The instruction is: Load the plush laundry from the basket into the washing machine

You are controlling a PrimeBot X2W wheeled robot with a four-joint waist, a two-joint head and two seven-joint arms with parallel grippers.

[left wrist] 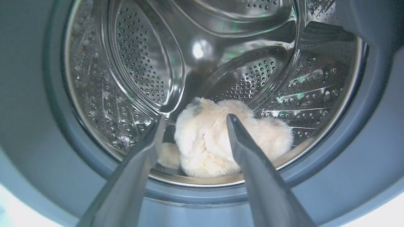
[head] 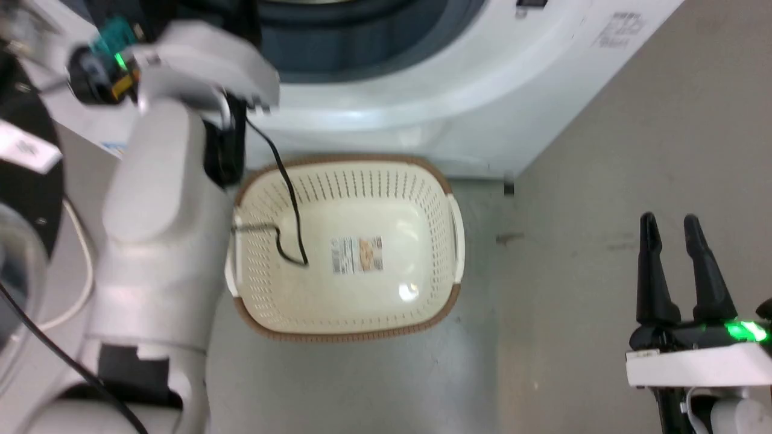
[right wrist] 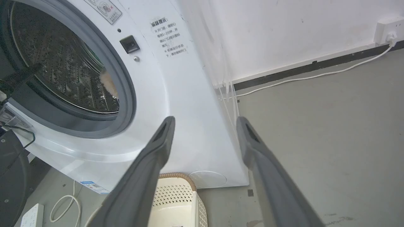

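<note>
Now then: plush laundry [left wrist: 205, 142] in the drum [left wrist: 142, 72], both grippers holding nothing!

Nearest, at the right, the right gripper [head: 669, 220] hovers over the grey floor [head: 603, 181], fingers parted and nothing between them. Further in, the basket [head: 344, 336] sits on the floor just in front of the washing machine [head: 458, 102], the label [head: 357, 254] on its bottom in plain view and a thin black cable [head: 289, 199] hanging across its left side. On the left, the pale left arm [head: 157, 241] reaches up to the machine's opening. There the left gripper [left wrist: 195, 119] points into the drum, fingers spread wide with no grip on anything. Beyond them, the fluffy toy lies low at the bottom of the steel drum, inside the grey door seal [left wrist: 31, 94].
</note>
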